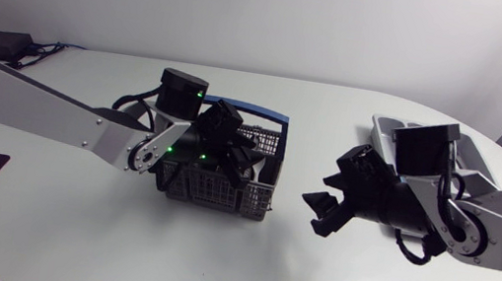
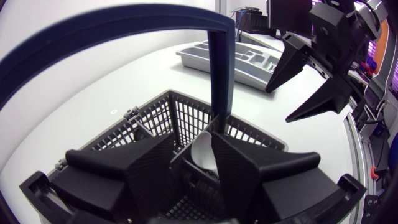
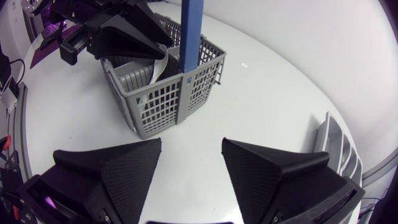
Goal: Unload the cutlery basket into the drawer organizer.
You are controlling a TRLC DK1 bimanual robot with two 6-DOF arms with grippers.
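**A:** Where is the work happening?

**B:** In the basket (image 1: 223, 194). The left gripper (image 1: 227, 152) is down inside it, just beside the upright post of the blue handle (image 2: 221, 68). A white utensil (image 2: 204, 154) stands right in its mouth. I cannot tell whether the utensil is truly pinched, because the basket's dark inner walls hide the contact.

**A:** And the other arm?

**B:** The right gripper (image 1: 327, 202) hangs over the bare table (image 1: 116, 240) just beside the basket, on the side facing the organizer (image 2: 193, 59). It is spread wide and carries nothing.

**A:** How should the lift go?

**B:** I'd get a firm squeeze on the utensil from both sides first. Then pull straight up along the handle post, so the utensil clears the basket's mesh and dividers without catching. The basket looks light, so a crooked pull could tip it or drag it along.

**A:** And after that?

**B:** Swing away only once the utensil is above the basket's rim. The organizer lies well apart from the basket, beyond the right gripper, so that arm sits in the path. It should either make room or take the utensil over.
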